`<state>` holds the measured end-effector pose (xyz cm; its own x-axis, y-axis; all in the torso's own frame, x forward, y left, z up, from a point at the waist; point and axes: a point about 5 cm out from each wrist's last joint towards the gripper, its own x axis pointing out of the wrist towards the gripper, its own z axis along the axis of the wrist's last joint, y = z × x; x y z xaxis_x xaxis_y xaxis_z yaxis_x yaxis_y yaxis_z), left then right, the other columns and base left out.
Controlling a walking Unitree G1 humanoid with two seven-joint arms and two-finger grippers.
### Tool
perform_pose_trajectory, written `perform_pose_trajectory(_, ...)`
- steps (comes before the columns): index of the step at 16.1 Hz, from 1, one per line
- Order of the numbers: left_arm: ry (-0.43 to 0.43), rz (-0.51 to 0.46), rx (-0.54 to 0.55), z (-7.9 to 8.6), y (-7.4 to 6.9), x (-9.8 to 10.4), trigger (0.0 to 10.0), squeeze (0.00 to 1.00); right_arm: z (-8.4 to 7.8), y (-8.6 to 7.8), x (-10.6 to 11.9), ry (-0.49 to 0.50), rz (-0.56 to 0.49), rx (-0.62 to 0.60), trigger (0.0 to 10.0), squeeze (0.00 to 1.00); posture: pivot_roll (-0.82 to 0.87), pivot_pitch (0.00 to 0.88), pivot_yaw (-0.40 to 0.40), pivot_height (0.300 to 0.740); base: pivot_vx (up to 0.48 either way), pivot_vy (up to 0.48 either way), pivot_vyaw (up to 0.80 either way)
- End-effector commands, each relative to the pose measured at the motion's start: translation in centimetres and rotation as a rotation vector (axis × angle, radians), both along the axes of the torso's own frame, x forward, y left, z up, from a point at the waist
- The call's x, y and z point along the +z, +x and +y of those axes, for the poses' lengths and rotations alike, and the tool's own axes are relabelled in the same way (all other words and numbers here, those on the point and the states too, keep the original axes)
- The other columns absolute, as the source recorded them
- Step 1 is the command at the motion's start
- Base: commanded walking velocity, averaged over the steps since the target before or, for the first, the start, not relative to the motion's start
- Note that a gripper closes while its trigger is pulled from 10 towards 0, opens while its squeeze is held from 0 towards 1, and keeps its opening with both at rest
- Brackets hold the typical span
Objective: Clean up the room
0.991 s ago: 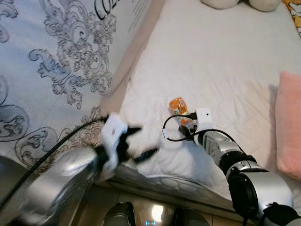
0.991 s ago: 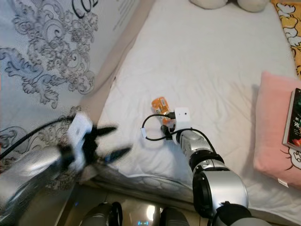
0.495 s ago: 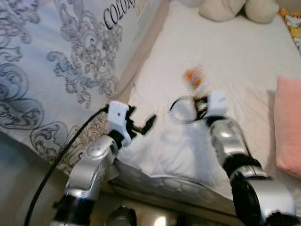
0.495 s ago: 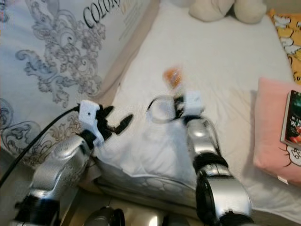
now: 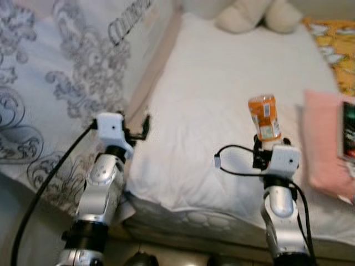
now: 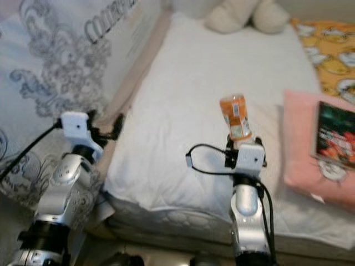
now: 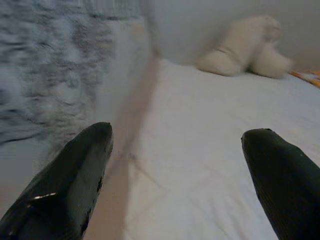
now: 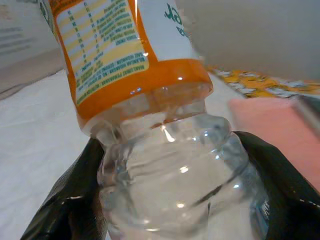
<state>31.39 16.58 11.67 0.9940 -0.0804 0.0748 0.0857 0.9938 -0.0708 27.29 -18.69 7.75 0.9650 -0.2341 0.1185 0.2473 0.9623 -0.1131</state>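
Note:
A clear plastic bottle with an orange label stands upright above the white bed. My right gripper is shut on its lower end; in the right wrist view the bottle sits between both black fingers. My left gripper is open with nothing in it, at the bed's left edge. In the left wrist view its fingers stand wide apart, pointing along the bed.
A pink pillow with a book on it lies at the bed's right side. A yellow printed blanket and a cream plush toy lie at the far end. A grey patterned mattress leans on the left.
My right gripper has lifted the bottle off the bed and now holds it upright. My left arm has moved to the bed's left edge. The camera has shifted too.

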Motion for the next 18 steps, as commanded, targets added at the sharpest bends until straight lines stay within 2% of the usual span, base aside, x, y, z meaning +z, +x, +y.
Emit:
perform_pose_trajectory(1,-0.003,0.016,0.050,0.1,0.3,-0.3,10.0,0.00,-0.8,0.7,0.6,-0.005,-0.018,-0.042,10.0,0.00,-0.18,0.000,0.055,0.740,0.337,-0.337,0.00)
perform_pose_trajectory(2,-0.037,0.039,0.056,-0.2,0.3,-0.8,10.0,0.00,-1.1,1.0,1.3,-0.014,-0.029,-0.055,10.0,0.00,-0.18,0.000,0.060,0.740,0.341,-0.334,0.00)
perform_pose_trajectory(5,-0.031,0.042,0.039,-0.8,0.2,-1.5,10.0,0.00,-1.5,1.1,1.4,-0.020,-0.010,-0.068,10.0,0.00,-0.18,0.000,0.057,0.740,0.339,-0.336,0.00)
perform_pose_trajectory(8,0.003,0.036,-0.010,-1.5,0.3,-1.5,10.0,0.00,-0.9,1.7,1.3,-0.021,-0.006,-0.039,10.0,0.00,-0.19,0.000,0.069,0.740,0.321,-0.352,0.00)
perform_pose_trajectory(12,-0.024,0.008,-0.057,-2.3,-0.1,-1.6,10.0,0.00,0.3,2.3,1.4,-0.030,0.005,0.018,10.0,0.00,-0.19,0.000,0.074,0.740,0.320,-0.355,0.00)
perform_pose_trajectory(13,-0.012,-0.012,-0.091,-2.7,-0.3,-1.5,10.0,0.00,0.8,2.4,1.6,-0.040,-0.005,0.044,10.0,0.00,-0.18,0.000,0.073,0.740,0.315,-0.360,-0.64)
perform_pose_trajectory(14,0.041,-0.040,-0.116,-3.0,-0.5,-1.3,10.0,0.00,1.1,2.4,1.6,-0.046,-0.008,0.064,10.0,0.00,-0.18,0.000,0.071,0.740,0.000,0.000,-0.66)
perform_pose_trajectory(15,0.132,-0.044,-0.147,-3.6,-0.6,-1.7,10.0,0.00,1.6,2.5,1.7,-0.045,-0.009,0.090,10.0,0.00,-0.18,0.000,0.068,0.740,0.000,0.000,-0.61)
perform_pose_trajectory(16,0.036,-0.011,-0.128,-3.1,-0.4,-2.0,10.0,0.00,1.7,2.6,1.7,-0.041,-0.011,0.098,10.0,0.00,-0.18,0.000,0.067,0.740,0.000,0.000,-0.60)
perform_pose_trajectory(18,0.013,-0.005,-0.122,-2.8,-0.4,-2.1,10.0,0.00,1.7,2.7,1.8,-0.043,-0.012,0.104,10.0,0.00,-0.18,0.000,0.065,0.740,0.000,0.193,-0.59)
